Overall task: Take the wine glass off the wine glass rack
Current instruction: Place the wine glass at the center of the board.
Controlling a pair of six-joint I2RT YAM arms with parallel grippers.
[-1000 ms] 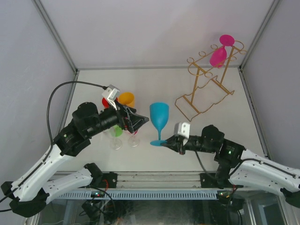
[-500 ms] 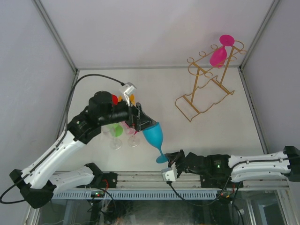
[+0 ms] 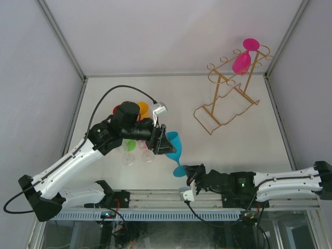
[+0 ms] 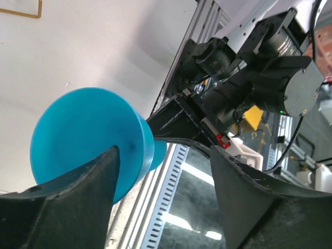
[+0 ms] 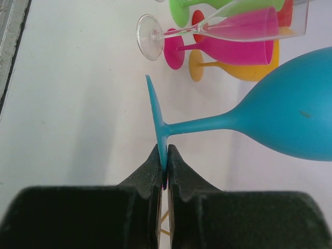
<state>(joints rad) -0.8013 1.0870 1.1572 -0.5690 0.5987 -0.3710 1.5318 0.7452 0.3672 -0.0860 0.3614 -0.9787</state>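
Right wrist: right gripper (image 5: 163, 157) pinches blue glass (image 5: 290, 122).

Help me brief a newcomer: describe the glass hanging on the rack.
At the far right corner of the table stands a gold wire rack. Near its top hangs a magenta wine glass, bowl down, foot up. It is the rack's only glass; the loops beside it are empty.

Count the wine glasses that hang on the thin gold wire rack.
1. A pink plastic wine glass hangs foot-up at the far top end of the gold wire rack. No other seems hidden there.
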